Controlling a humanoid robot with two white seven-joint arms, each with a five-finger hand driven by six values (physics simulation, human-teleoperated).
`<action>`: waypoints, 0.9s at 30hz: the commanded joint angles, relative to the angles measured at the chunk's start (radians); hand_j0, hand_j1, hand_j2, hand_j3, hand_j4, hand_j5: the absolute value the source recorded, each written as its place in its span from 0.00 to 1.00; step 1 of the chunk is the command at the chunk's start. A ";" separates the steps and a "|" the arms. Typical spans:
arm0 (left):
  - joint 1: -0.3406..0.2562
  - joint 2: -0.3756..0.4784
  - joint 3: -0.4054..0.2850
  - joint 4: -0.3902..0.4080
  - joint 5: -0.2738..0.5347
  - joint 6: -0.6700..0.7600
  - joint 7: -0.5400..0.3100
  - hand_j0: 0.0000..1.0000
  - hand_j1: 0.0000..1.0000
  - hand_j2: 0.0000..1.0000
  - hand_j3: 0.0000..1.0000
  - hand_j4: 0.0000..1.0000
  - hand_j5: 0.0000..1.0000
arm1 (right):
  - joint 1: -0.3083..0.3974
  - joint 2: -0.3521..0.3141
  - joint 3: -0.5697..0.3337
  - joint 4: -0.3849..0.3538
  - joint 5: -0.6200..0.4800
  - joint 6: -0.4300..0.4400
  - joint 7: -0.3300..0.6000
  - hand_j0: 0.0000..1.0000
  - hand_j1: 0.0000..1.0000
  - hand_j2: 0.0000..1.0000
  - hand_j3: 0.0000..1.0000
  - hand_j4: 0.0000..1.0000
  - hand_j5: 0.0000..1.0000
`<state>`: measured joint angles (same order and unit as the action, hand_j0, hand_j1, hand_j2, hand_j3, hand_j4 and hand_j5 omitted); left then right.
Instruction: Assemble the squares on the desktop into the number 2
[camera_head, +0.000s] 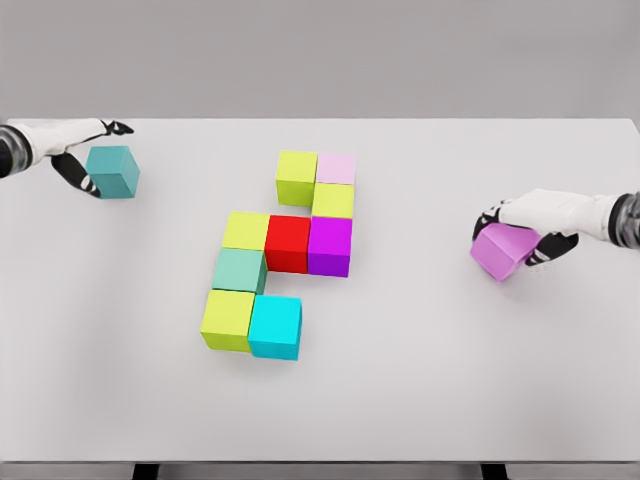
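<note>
- White tabletop (420, 400) carries a nearly complete blocky "2" of nine coloured cubes (288, 250) at its centre.
- Judged step: bringing the last two cubes; the figure seems to lack pieces at its top left and bottom right.
- Left robot hand (85, 170), at 10 o'clock, is open around a teal cube (112, 172) on the table.
- Right robot hand (525, 235), at 3 o'clock, clasps a tilted purple cube (503, 250).
</note>
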<state>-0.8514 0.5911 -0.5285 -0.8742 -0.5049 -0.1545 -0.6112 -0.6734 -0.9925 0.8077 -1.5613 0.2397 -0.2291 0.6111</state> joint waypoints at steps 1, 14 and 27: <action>-0.003 -0.020 0.001 0.007 -0.038 0.006 0.000 0.97 0.97 0.97 0.97 0.97 0.97 | 0.000 0.000 -0.038 -0.017 -0.005 -0.070 0.000 0.53 0.53 0.53 0.53 0.53 0.53; -0.011 -0.053 0.001 0.049 -0.081 0.026 0.000 0.95 0.95 0.95 0.95 0.95 0.95 | 0.015 -0.003 -0.073 -0.192 -0.007 -0.382 0.000 0.49 0.49 0.49 0.49 0.49 0.49; -0.018 -0.054 0.002 0.063 -0.095 0.079 0.000 0.88 0.88 0.88 0.88 0.88 0.88 | -0.052 0.118 0.093 -0.194 -0.005 -0.382 0.000 0.49 0.49 0.49 0.49 0.49 0.49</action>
<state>-0.8698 0.5366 -0.5274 -0.8135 -0.6005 -0.0869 -0.6113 -0.7271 -0.8895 0.8836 -1.7543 0.2407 -0.6131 0.6119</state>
